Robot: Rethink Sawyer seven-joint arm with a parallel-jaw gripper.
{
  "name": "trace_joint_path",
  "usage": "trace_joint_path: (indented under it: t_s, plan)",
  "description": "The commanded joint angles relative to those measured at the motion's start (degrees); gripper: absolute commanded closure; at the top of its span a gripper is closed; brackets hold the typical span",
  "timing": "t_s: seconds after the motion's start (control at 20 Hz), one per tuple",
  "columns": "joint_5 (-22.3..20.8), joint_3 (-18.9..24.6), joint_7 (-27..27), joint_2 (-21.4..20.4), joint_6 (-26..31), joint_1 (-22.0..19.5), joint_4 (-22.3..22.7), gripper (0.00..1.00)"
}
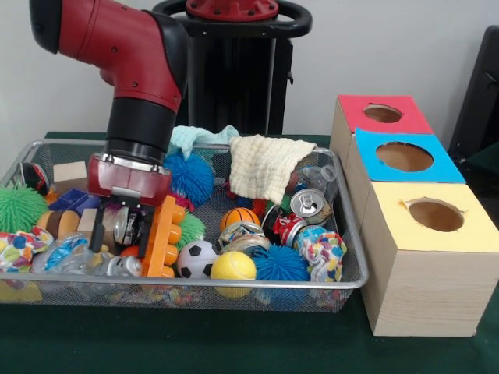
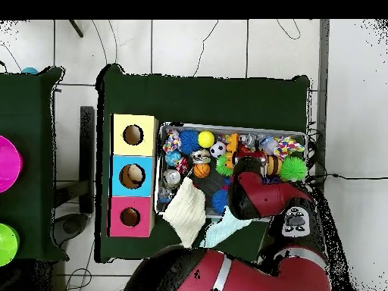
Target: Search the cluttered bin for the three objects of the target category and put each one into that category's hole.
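Observation:
My gripper (image 1: 123, 231) is lowered into the left half of the wire bin (image 1: 234, 286), right over a silvery crushed can (image 1: 126, 226), with an orange studded toy block (image 1: 165, 235) against its right side. Loose in the bin lie a soccer ball (image 1: 196, 259), a yellow ball (image 1: 232, 266), a small basketball (image 1: 240, 217) and more crushed cans (image 1: 310, 205) (image 1: 290, 227). To the right stand three boxes with round holes: red top (image 1: 382, 114), blue top (image 1: 404, 157), yellow top (image 1: 435, 214). In the overhead view the arm (image 2: 261, 193) covers the gripper.
A cream cloth (image 1: 265, 165) and a teal cloth (image 1: 199, 139) hang over the bin's far rim. Blue spiky balls (image 1: 189, 175) (image 1: 279, 263), a green spiky ball (image 1: 19, 207), a crumpled spotted wrapper (image 1: 321, 251) and a plastic bottle (image 1: 66, 253) crowd the bin.

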Motion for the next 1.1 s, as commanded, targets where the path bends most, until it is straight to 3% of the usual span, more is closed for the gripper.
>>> trace_joint_path:
  t_s: [0.05, 0.2, 0.35, 0.5, 0.7, 0.9, 1.1]
  plan:
    - [2.5, 0.5, 1.4, 6.4, 2.3, 0.8, -7.1, 0.0]
    - [0.9, 1.4, 0.8, 9.1, 8.2, 0.8, -9.4, 0.0]
    - [-1.9, 3.7, 0.7, 8.6, 11.7, -0.4, -9.1, 0.0]
    - [-6.8, 11.3, -2.3, 8.4, 20.0, -5.2, -8.7, 0.0]
    - [-9.2, 18.3, -8.0, 10.6, 28.4, -9.6, -9.1, 0.0]
    - [-7.8, 18.7, -12.4, 13.3, 37.2, -9.3, -11.7, 0.0]
    - [-8.5, 16.5, -10.7, 14.8, 37.7, -7.2, -13.4, 0.0]
